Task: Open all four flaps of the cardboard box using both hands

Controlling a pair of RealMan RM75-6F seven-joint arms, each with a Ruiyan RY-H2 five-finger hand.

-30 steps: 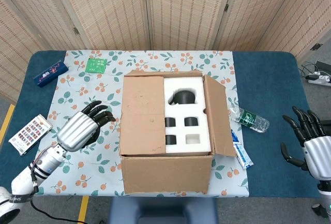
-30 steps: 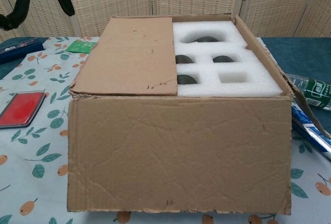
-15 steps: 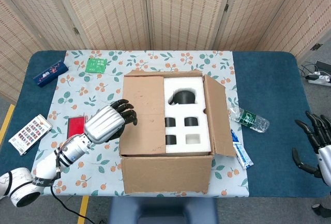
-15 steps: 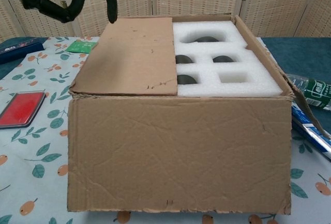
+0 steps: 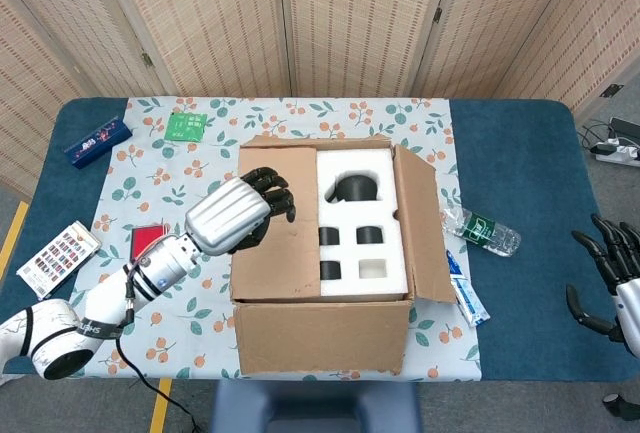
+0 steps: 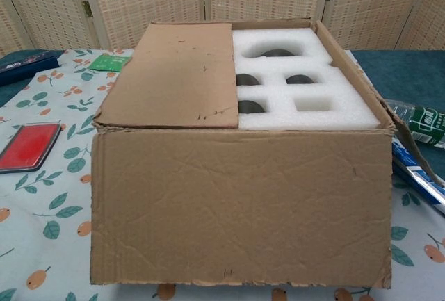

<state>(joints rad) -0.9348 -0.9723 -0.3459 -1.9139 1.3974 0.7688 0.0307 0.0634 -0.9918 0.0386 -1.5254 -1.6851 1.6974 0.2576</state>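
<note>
now left robot hand hovers over cardboard box flap.

Half-open cardboard box, foam insert

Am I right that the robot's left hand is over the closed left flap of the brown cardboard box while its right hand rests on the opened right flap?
Not quite. The left hand is over the closed left flap of the brown cardboard box, but the head view shows the right hand off at the table's far right edge, well away from the opened right flap.
</note>
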